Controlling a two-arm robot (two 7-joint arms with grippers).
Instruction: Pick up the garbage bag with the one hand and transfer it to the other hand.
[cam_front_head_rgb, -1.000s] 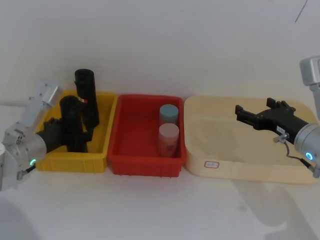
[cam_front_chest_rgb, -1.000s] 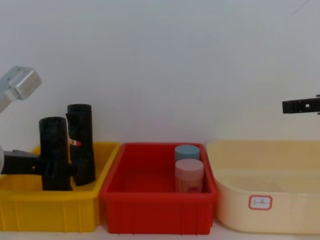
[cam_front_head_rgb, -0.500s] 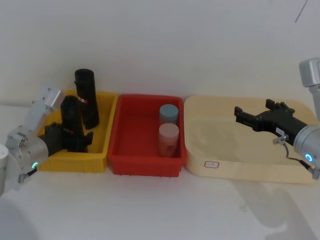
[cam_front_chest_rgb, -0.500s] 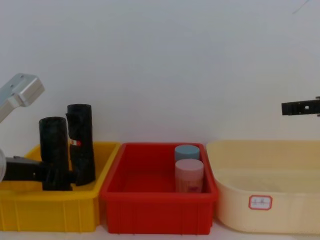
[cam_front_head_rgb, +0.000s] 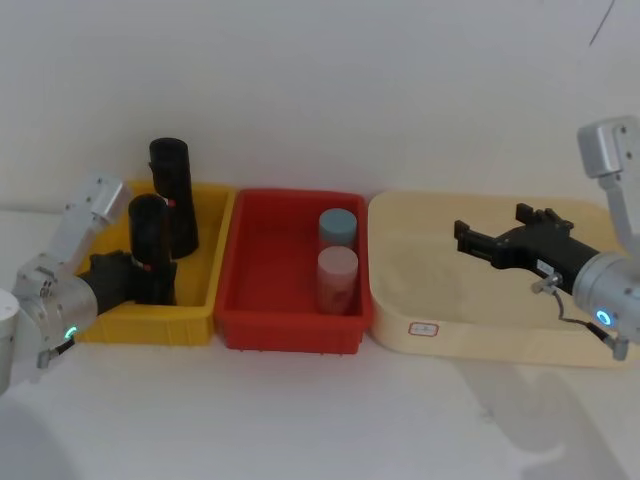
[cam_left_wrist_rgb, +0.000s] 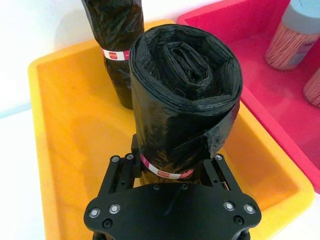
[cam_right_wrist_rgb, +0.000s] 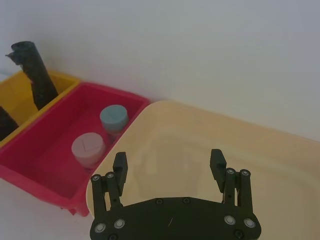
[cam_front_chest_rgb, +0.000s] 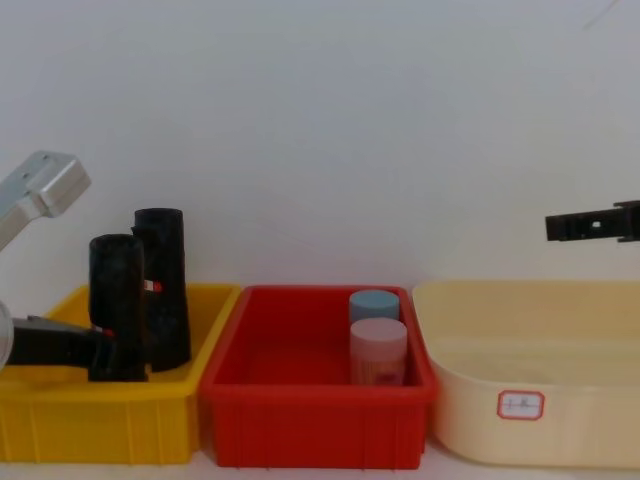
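The garbage bag (cam_front_head_rgb: 150, 245) is a black roll with a red-and-white band, standing upright in the yellow bin (cam_front_head_rgb: 140, 328). My left gripper (cam_front_head_rgb: 135, 275) is shut on its lower part, at the band. From the left wrist I look down on the roll's end (cam_left_wrist_rgb: 185, 85), with the black fingers (cam_left_wrist_rgb: 216, 167) pressed against both sides. From the chest, the roll (cam_front_chest_rgb: 118, 295) has its bottom inside the bin. A second, alike roll (cam_front_head_rgb: 172, 195) stands just behind it. My right gripper (cam_front_head_rgb: 475, 240) hovers open over the beige tub (cam_front_head_rgb: 480, 335), holding nothing.
A red bin (cam_front_head_rgb: 290, 335) sits between the yellow bin and the beige tub, holding a blue-lidded jar (cam_front_head_rgb: 338, 226) and a pink-lidded jar (cam_front_head_rgb: 338, 275). A white wall rises close behind all three. White tabletop stretches in front of them.
My right gripper has moved left, toward the red bin, still open. The held roll has shifted slightly to the right in the left gripper's grip.
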